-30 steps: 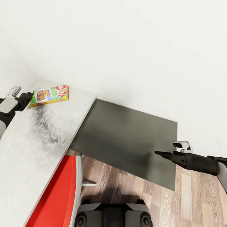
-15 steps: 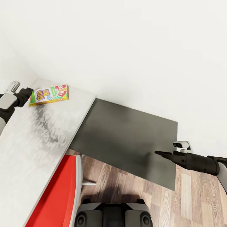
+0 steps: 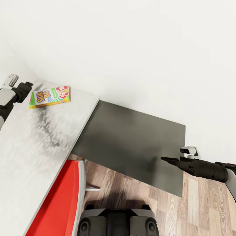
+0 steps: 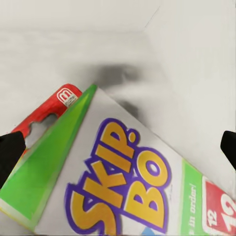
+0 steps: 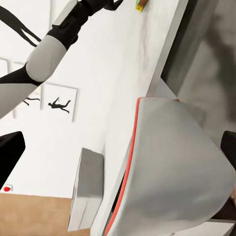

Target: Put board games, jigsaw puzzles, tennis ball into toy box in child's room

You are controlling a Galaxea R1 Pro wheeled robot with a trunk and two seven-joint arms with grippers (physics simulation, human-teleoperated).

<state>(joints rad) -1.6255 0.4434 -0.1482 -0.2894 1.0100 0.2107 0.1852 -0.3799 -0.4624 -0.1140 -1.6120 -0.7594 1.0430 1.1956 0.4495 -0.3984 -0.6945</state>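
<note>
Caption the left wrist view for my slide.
Open left claw poised over the Skip-Bo game box on the light desk.

Your right wrist cam looks along the long light-grey desk top (image 5: pixel 142 64), which runs diagonally across the shot. Left arm (image 5: pixel 54 44) reaches over it, white and black segments, toward a small colourful box (image 5: pixel 141 4) at the far end; too small to read. The chair (image 5: pixel 172 167) is close up, grey shell with red edge trim. A grey bin (image 5: pixel 88 189) sits beside it. Framed black silhouette pictures (image 5: pixel 60 102) hang on the white wall. Right gripper's dark fingertips (image 5: pixel 10 157) sit wide apart at the frame edges.
</note>
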